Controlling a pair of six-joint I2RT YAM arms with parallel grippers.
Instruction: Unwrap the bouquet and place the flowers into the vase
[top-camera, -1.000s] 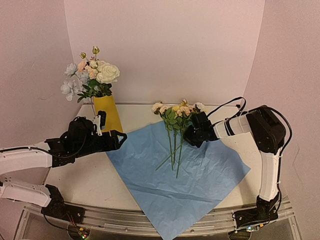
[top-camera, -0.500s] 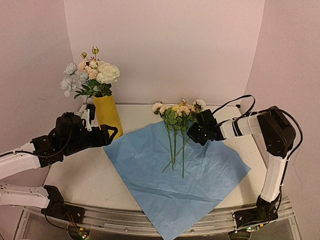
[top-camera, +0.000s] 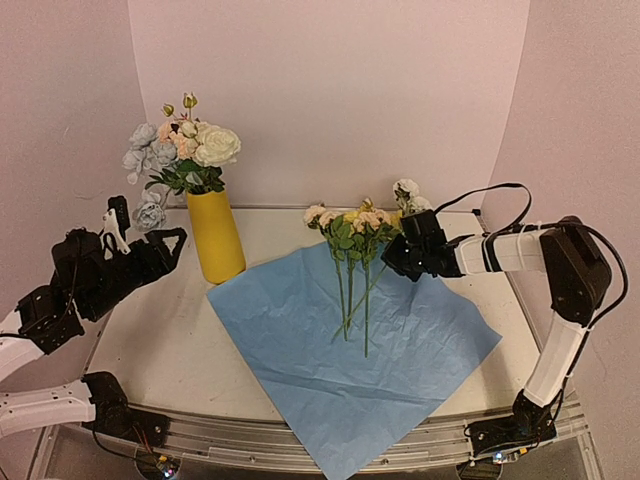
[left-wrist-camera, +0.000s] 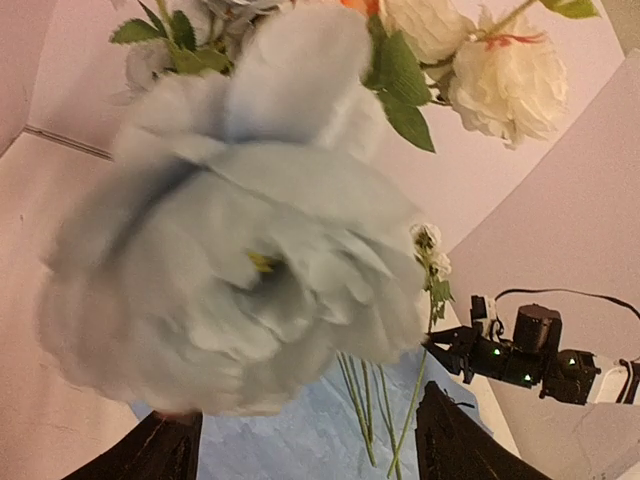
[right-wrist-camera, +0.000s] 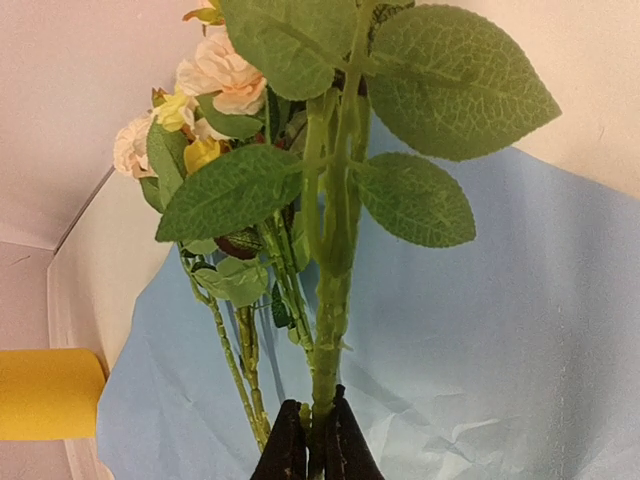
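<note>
Flowers: the loose flowers (top-camera: 347, 290) lay on the flat, spread blue paper (top-camera: 400, 350), heads toward the back wall. Overlapping leaves made the stems hard to count.
Held stem: one stem (right-wrist-camera: 327, 330) was pinched just below its leaves. Its white head (top-camera: 406, 188) stood above the other heads in the top view. In the right wrist view its top was cut off by the frame edge.
Right claw: the right claw (top-camera: 392, 258) was pressed together on that stem, and its fingers (right-wrist-camera: 290, 445) touched it on both sides.
Vase: the vase (top-camera: 216, 236) stood upright just beside the paper's left corner and carried big white, peach and pale blue blooms. The right wrist view caught only a yellow slice of it, cut at the left edge.
Left claw: the left claw (top-camera: 150, 226) was spread and gripped nothing, left of the vase. A blurred pale blue bloom (left-wrist-camera: 250, 260) filled most of the left wrist view and hid the vase there. Only two dark fingertips (left-wrist-camera: 455, 440) showed at the bottom.
Surface: the pale surface (top-camera: 150, 350) lay under everything.
</note>
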